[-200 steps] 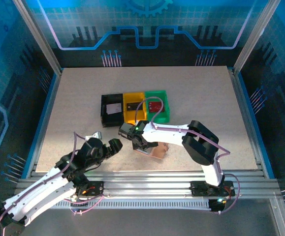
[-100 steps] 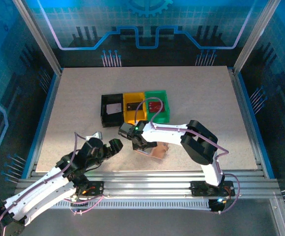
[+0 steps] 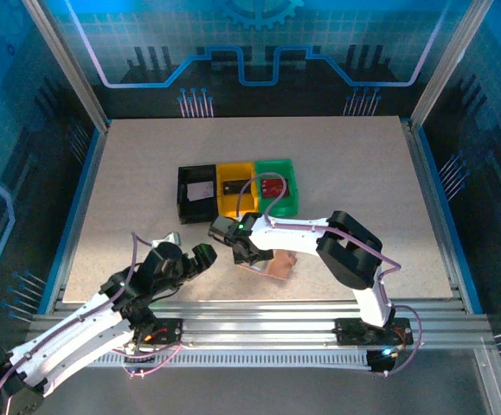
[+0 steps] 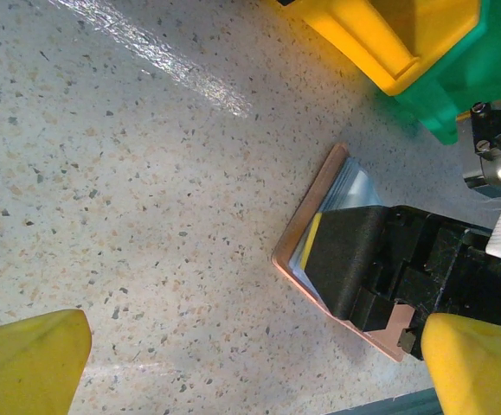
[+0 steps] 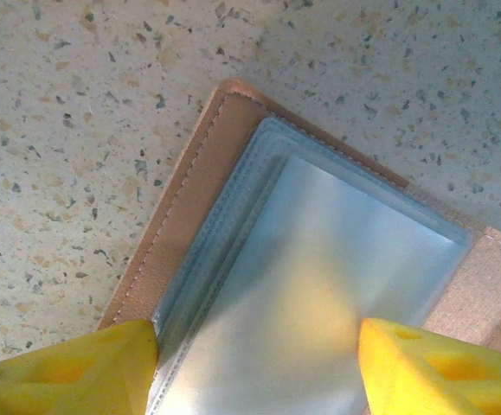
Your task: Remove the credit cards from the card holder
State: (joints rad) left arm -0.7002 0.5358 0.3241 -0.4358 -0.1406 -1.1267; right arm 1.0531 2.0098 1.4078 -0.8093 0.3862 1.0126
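Observation:
The tan-pink card holder point(image 3: 278, 265) lies open on the table near the front, pale clear sleeves point(image 5: 319, 285) facing up. My right gripper point(image 3: 248, 252) is pressed low over it. Its yellow fingertips point(image 5: 60, 367) stand apart on either side of the sleeve stack, the left one at the sleeves' edge. I cannot tell whether a card sits inside the sleeve. My left gripper point(image 3: 187, 259) hovers open to the left of the card holder point(image 4: 306, 216), with mostly bare table between its fingertips point(image 4: 25, 363). A white card point(image 3: 201, 192) lies in the black tray and a red card point(image 3: 273, 190) in the green tray.
Three trays stand in a row behind the card holder: black point(image 3: 183, 197), yellow point(image 3: 224, 201) and green point(image 3: 290, 201). The yellow tray point(image 4: 380, 35) and green tray point(image 4: 492, 78) are close to the right arm's wrist. A metal rail runs along the table's front edge point(image 3: 259, 304).
Almost nothing differs: the right gripper stays low on the card holder, and the left arm has barely shifted.

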